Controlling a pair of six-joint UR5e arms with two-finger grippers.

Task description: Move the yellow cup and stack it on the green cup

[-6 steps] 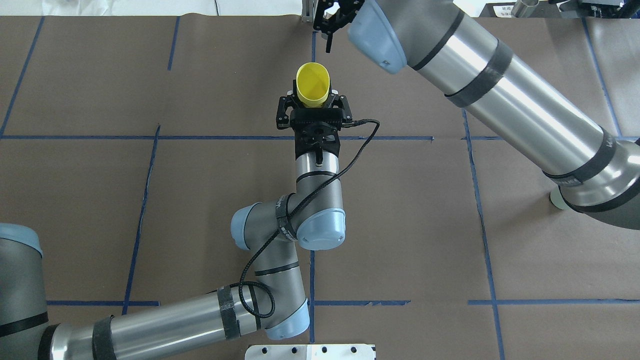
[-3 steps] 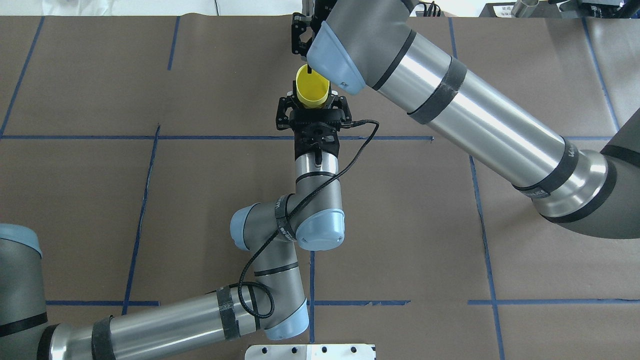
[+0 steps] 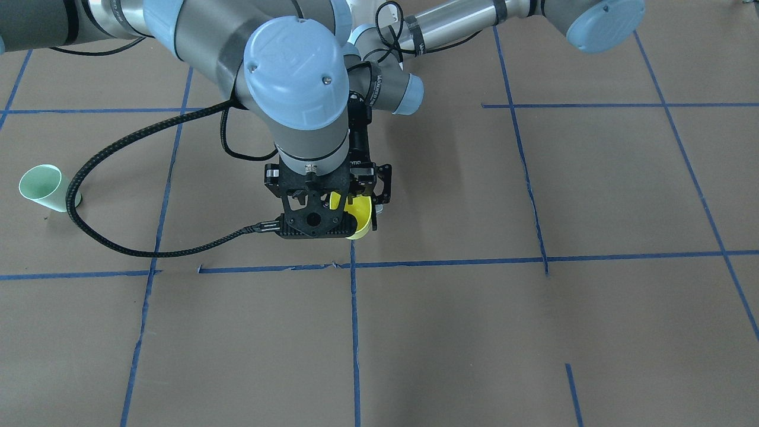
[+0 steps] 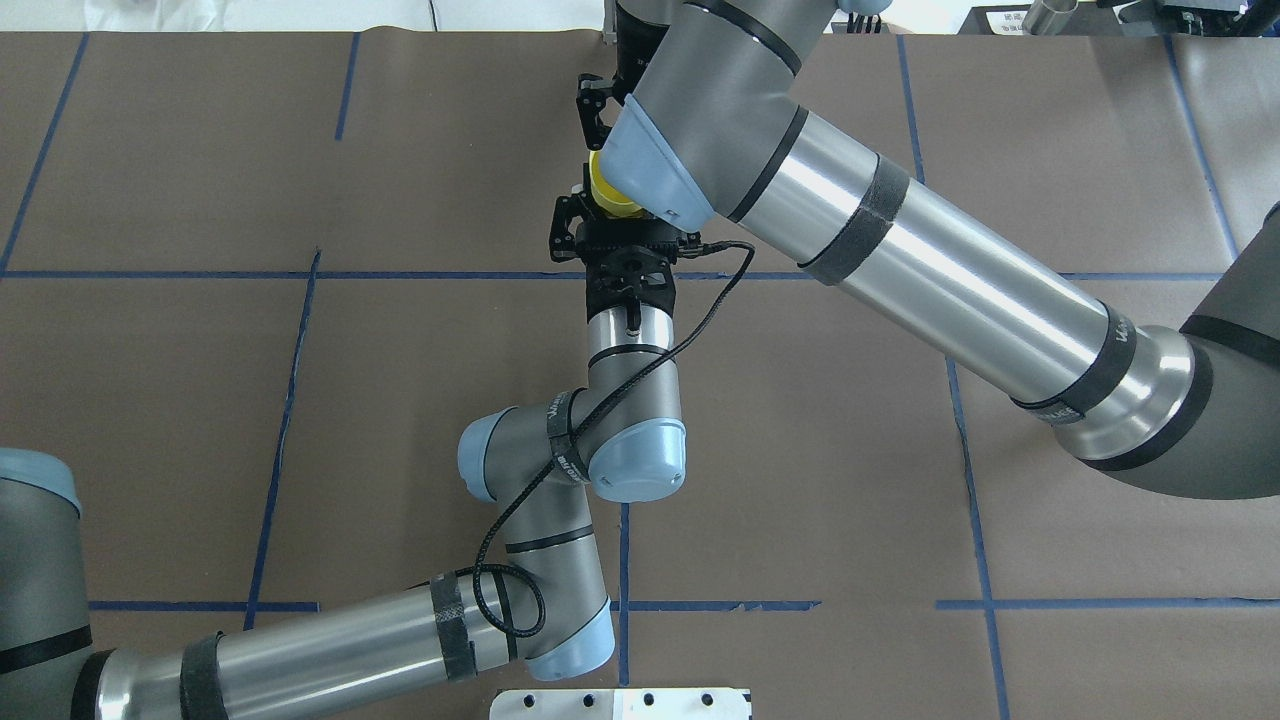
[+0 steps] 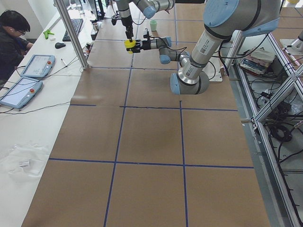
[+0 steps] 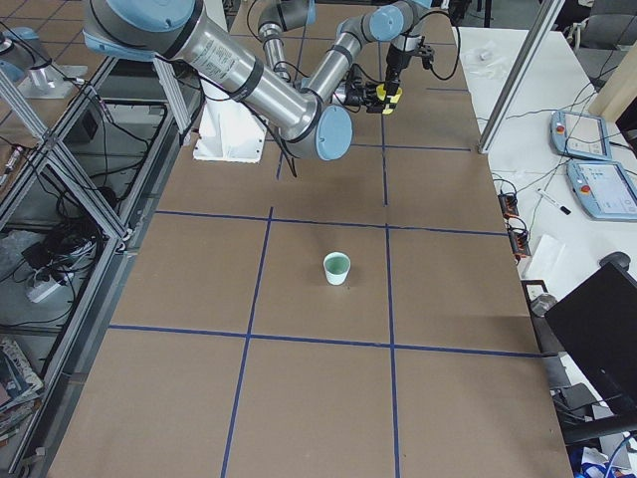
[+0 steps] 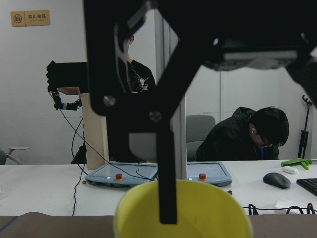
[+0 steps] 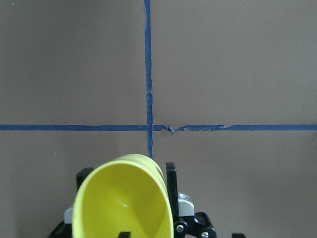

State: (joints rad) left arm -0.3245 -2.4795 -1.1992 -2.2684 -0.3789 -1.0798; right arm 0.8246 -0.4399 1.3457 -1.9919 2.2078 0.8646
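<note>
My left gripper [image 4: 618,208] is shut on the yellow cup [image 4: 604,194] and holds it upright above the table's far middle. The cup also shows in the front view [image 3: 361,218] and the right wrist view [image 8: 124,201]. My right gripper [image 3: 328,224] hangs straight down over the cup's rim and is open. In the left wrist view one of its fingers [image 7: 167,198] reaches down inside the cup [image 7: 198,213]; the other stays outside the wall. The green cup [image 3: 41,187] stands upright on the table on my right side, also seen in the right view [image 6: 337,267]. It is hidden in the overhead view.
The table is covered in brown paper [image 4: 300,420] with blue tape lines. The right arm's cable [image 3: 118,237] loops over the table near the green cup. An upright post [image 5: 71,33] and operators' desks with tablets [image 5: 35,66] stand past the far edge.
The right arm has swung in toward the left gripper and come down over the yellow cup, so its wrist covers most of the cup from overhead. The left arm has stayed put.
</note>
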